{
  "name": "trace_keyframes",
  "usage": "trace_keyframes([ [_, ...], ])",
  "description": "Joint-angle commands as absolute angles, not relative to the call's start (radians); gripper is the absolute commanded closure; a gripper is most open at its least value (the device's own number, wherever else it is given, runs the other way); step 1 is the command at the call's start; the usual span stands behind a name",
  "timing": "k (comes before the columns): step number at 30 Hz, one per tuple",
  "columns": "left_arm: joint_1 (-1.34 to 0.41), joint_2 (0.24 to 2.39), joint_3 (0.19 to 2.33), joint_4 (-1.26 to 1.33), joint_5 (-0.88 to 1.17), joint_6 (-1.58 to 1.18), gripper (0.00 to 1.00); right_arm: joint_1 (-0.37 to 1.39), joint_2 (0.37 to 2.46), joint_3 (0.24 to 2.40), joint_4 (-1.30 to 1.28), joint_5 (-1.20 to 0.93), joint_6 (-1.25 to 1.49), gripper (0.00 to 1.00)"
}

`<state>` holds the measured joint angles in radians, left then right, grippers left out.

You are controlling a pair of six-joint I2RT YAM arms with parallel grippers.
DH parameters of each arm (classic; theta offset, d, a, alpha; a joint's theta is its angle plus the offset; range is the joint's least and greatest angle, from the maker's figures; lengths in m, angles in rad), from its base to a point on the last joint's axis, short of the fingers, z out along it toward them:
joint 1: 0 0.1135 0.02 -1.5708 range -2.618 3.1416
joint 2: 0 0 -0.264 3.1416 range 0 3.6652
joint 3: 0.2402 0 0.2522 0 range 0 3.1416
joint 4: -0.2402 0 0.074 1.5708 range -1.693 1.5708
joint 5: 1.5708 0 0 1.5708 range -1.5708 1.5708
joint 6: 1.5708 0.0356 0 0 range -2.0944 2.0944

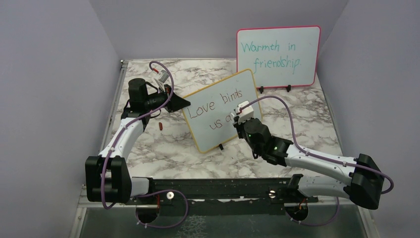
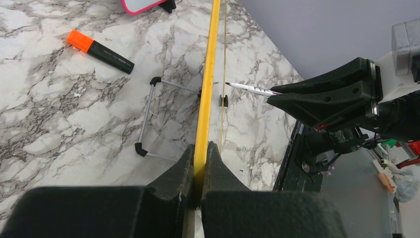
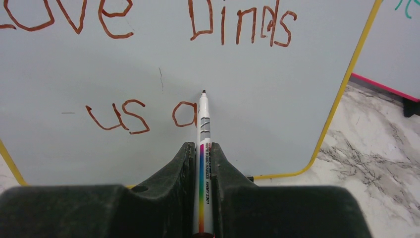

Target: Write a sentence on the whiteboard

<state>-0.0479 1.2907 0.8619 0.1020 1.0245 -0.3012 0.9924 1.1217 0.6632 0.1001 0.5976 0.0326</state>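
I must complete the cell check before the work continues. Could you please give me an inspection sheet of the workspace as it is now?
Surface: marble table, nothing spilled seen.
Job's things: whiteboard stands tilted; sentence reads "Love binds us a", unfinished.
Clutter: orange-capped marker lying on the table; pink-framed board at the back.
Grippers: left gripper shut on the whiteboard's yellow frame; right gripper shut on a pen, tip at or near the board.
Cables: purple cables loop along both arms.
Surroundings: plain walls on three sides.
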Motion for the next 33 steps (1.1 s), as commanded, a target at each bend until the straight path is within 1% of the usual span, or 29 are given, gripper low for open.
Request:
trace_keyframes([
  [1,-0.04,1.311,0.862,0.021,0.941,-0.219,1.0,0.983,1.136,0.701,0.161,0.617,0.011,0.99],
  [16,-0.041,1.309,0.864,0.018,0.94,-0.217,1.0,0.963,1.175,0.715,0.175,0.585,0.009,0.99],
  [33,-0.041,1.31,0.865,0.014,0.936,-0.213,1.0,0.963,1.145,0.689,-0.03,0.532,0.101,0.99],
])
